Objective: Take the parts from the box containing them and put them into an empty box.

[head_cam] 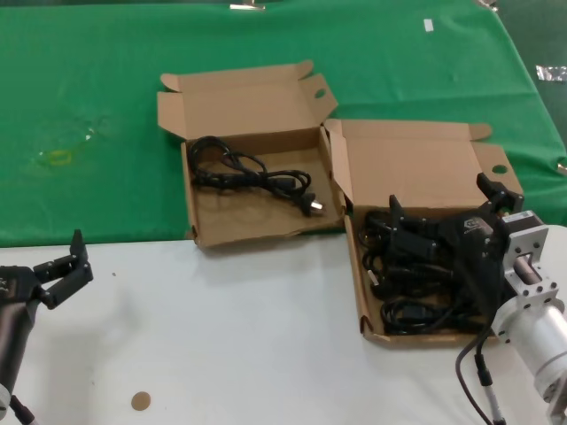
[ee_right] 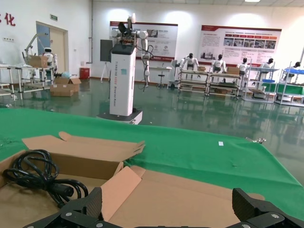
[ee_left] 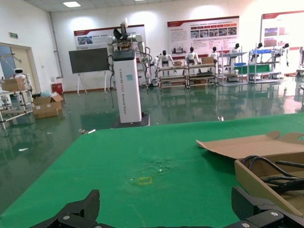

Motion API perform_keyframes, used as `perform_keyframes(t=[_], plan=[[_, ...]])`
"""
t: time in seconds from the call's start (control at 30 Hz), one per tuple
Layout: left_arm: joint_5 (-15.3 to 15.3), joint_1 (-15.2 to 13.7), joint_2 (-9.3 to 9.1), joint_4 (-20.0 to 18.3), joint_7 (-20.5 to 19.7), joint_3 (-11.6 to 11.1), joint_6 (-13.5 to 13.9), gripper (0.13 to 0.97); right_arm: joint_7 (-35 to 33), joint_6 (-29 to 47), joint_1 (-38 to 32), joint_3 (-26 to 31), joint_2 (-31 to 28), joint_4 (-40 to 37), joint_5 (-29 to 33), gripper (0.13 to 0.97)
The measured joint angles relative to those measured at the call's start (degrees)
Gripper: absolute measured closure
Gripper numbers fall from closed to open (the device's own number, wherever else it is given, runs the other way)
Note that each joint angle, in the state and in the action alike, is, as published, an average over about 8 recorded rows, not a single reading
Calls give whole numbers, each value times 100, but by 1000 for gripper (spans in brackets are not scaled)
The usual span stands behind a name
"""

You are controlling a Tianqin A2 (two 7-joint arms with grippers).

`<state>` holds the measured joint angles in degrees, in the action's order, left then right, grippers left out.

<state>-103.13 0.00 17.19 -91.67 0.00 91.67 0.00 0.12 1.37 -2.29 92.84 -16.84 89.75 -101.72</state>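
Head view first: right hand sits directly over the full box on your right side, fingers spread apart, nothing clamped, with the pile of cables right beneath it. The hand points more sideways than down, and the right arm is clearly the nearer one. The pile is a tangle with no clean long axis; individual cables cannot be counted, several at least. Destination box lies to the left of the full one, their walls touching or nearly so, and slightly farther back. It already holds one coiled cable, its coil toward the far left corner and its plug end trailing toward the right wall. Two boxes total, both lids folded open. Left hand is parked over the white bench at near left, well apart from both boxes, fingers apart and empty. Left wrist view: you see the destination box from the side, cable loops showing above its wall, green cloth beyond. Right wrist view: finger tips wide apart at the frame edge, the destination box's coiled cable ahead across the box wall; the pile below isn't visible here.
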Motion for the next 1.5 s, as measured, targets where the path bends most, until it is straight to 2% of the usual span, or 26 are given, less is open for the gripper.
perform_keyframes(t=[1.5], plan=[[0, 0, 0, 0, 0, 0, 0, 132, 0, 0, 0, 0, 0, 0, 0, 129]])
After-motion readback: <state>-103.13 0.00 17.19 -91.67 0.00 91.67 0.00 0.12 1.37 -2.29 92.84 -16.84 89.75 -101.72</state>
